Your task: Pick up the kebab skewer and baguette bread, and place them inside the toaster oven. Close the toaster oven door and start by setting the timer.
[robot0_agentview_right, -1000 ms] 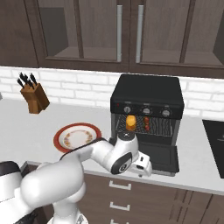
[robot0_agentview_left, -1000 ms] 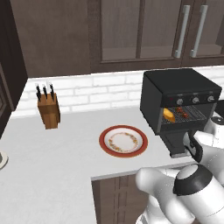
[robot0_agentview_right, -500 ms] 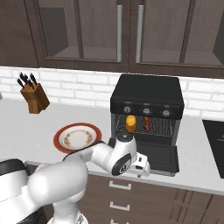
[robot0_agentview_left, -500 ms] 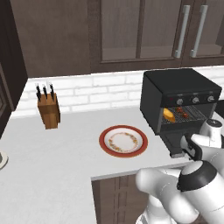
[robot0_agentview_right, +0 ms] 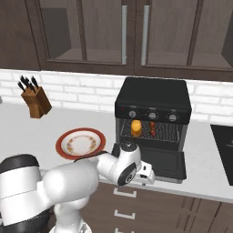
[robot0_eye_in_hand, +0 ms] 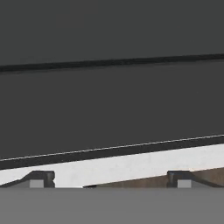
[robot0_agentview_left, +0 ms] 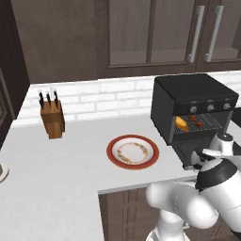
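The toaster oven (robot0_agentview_right: 152, 98) stands on the counter with its door (robot0_agentview_right: 160, 160) dropped flat. On the wire rack inside lie the baguette bread (robot0_agentview_right: 135, 128) on the left and the kebab skewer (robot0_agentview_right: 152, 129) beside it; both also show through the opening, the baguette bread (robot0_agentview_left: 182, 123) and the kebab skewer (robot0_agentview_left: 196, 124). My gripper (robot0_eye_in_hand: 109, 180) is open, with nothing between its fingertips (robot0_eye_in_hand: 40, 178). It sits low at the front edge of the dark door (robot0_eye_in_hand: 109, 105). My hand (robot0_agentview_right: 144, 172) hangs just before that edge.
A red-rimmed plate (robot0_agentview_right: 81, 143) lies bare on the counter left of the oven. A knife block (robot0_agentview_right: 35, 100) stands at the back left by the tiled wall. Wall cabinets hang above the oven. A dark cooktop (robot0_agentview_right: 223, 150) lies at the right edge.
My elbow has shifted slightly up and to the right. The gripper stays open at the door's front edge. The food, the door and the plate have not moved.
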